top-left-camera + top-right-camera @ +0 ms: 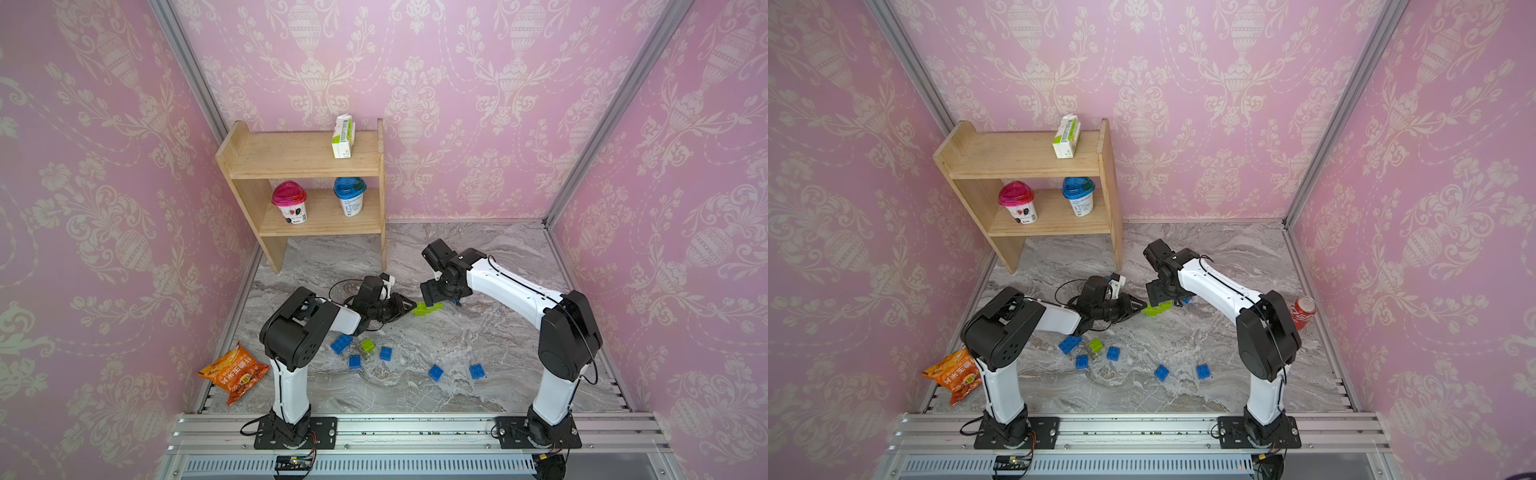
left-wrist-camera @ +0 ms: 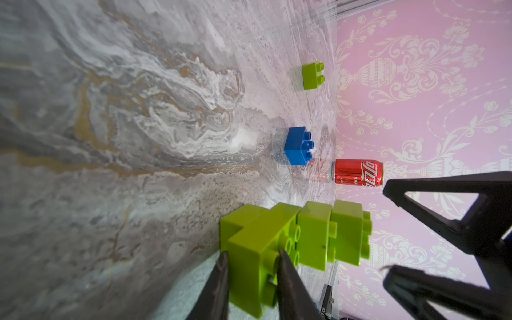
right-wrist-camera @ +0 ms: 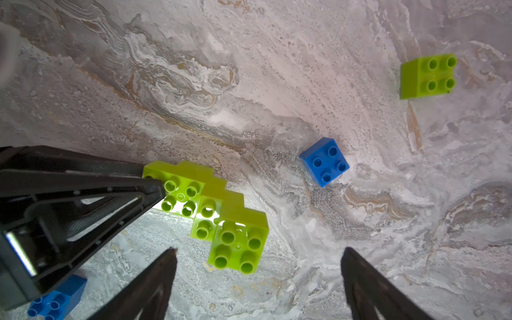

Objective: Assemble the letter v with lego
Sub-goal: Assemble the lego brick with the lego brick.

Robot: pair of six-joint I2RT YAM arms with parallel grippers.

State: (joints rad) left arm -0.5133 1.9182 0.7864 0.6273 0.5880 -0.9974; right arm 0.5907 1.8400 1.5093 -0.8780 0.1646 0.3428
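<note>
A stepped chain of lime-green lego bricks (image 1: 426, 309) (image 1: 1156, 308) lies low at the middle of the marble table. My left gripper (image 1: 409, 307) (image 2: 252, 253) is shut on the end brick of this chain (image 2: 277, 243), one finger on each side. My right gripper (image 1: 436, 300) (image 3: 259, 250) hovers open just past the chain's other end (image 3: 238, 243), touching nothing. Loose lego lies around: a blue brick (image 3: 324, 162) and a green brick (image 3: 426, 76) beyond the chain, and several blue ones (image 1: 385, 353) with a green one (image 1: 367, 345) nearer the front.
A wooden shelf (image 1: 303, 166) at the back left holds two cups and a carton. A red soda can (image 1: 1303, 311) stands by the right wall. An orange snack bag (image 1: 232, 372) lies at the front left.
</note>
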